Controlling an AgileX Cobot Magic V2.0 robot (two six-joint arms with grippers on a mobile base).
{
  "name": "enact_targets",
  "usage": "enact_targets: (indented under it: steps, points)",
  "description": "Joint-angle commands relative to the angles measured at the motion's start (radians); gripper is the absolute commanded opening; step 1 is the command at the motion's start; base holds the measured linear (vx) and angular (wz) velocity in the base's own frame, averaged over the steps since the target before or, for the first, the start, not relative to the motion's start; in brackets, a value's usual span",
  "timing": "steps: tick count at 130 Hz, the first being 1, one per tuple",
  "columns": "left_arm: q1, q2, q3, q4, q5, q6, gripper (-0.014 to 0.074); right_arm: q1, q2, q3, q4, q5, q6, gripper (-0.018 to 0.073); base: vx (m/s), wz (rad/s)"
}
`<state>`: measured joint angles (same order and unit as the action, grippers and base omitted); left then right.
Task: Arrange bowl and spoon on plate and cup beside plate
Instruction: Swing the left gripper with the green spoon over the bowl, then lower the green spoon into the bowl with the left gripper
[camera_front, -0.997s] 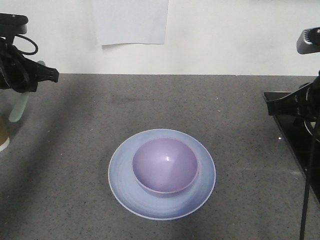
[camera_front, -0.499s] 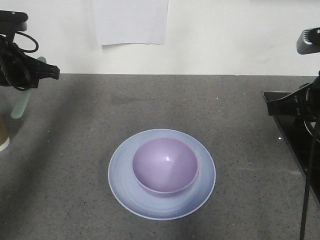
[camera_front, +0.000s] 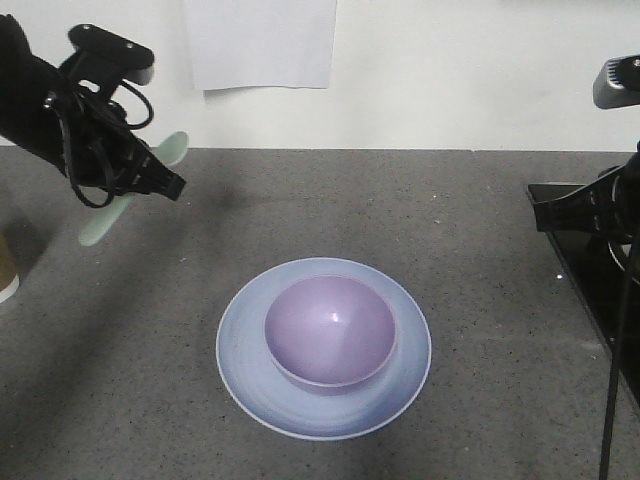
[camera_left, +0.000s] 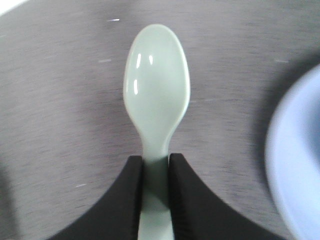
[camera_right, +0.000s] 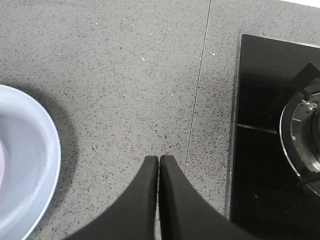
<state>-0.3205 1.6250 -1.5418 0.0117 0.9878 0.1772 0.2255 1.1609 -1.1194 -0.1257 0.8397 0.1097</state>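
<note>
The lavender bowl (camera_front: 330, 330) sits in the middle of the pale blue plate (camera_front: 250, 392) at the centre of the counter. My left gripper (camera_front: 165, 178) hangs in the air up and to the left of the plate, shut on the handle of the mint-green spoon (camera_front: 101, 224). In the left wrist view the spoon (camera_left: 156, 85) points away from the gripper (camera_left: 156, 161), scoop up, with the plate's rim (camera_left: 295, 165) at the right. The brown cup (camera_front: 6, 274) stands at the far left edge, mostly cut off. My right gripper (camera_right: 158, 159) is shut and empty, right of the plate (camera_right: 30, 165).
A black glass stove top (camera_right: 275, 135) with a burner (camera_right: 305, 135) lies at the right edge of the counter, just beside the right gripper. A white wall with a sheet of paper (camera_front: 262, 42) stands behind the grey speckled counter (camera_front: 480, 300).
The left arm has swung right toward the plate, carrying the spoon, which now lies more tilted. Bowl, plate and right arm have not moved.
</note>
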Motion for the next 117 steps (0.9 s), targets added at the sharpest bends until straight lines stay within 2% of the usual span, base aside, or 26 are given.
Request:
enact_targets:
  steps: [1,54,117]
  points:
    - [-0.042,-0.048,-0.028,-0.049,-0.023,0.010,-0.0008,-0.006,-0.022,-0.027,-0.019,-0.052,0.002,-0.0005,0.00,0.00]
    - [-0.170,-0.047,-0.027,-0.173,0.051,0.010,-0.0006,-0.006,-0.022,-0.027,-0.019,-0.052,0.002,-0.0005,0.00,0.00]
    - [-0.340,0.035,-0.027,-0.170,0.080,0.061,0.0004,-0.006,-0.022,-0.027,-0.019,-0.052,0.002,-0.0005,0.00,0.00]
